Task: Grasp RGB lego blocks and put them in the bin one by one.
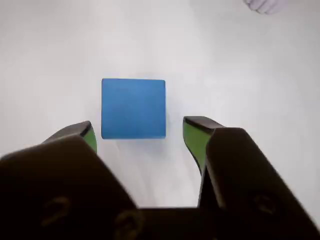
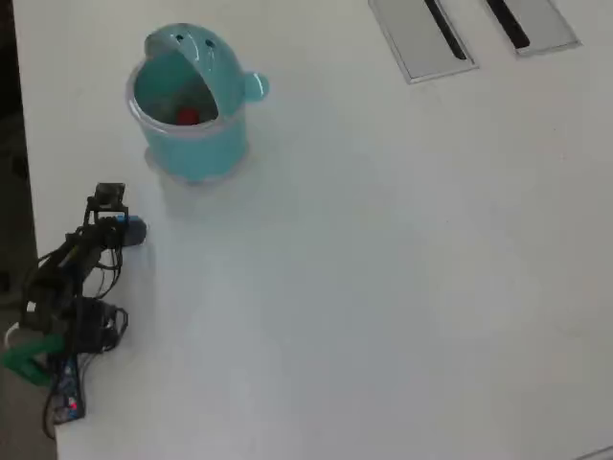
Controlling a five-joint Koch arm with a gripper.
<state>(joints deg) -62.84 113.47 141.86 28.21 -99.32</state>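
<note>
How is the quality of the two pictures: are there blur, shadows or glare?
Wrist view: the blue block is sharp, the black claw body near the lens is soft, and the shadow under the block is faint. Overhead view: even light, a soft shadow beside the teal bin, the arm small and dim, and no strong glare.

In the overhead view the arm covers the blue block [image 1: 133, 108] — the gripper [image 1: 140, 134] shows no jaw gap there. A pale object [image 1: 265, 5] is cut off at the wrist view's top edge — unidentifiable.
</note>
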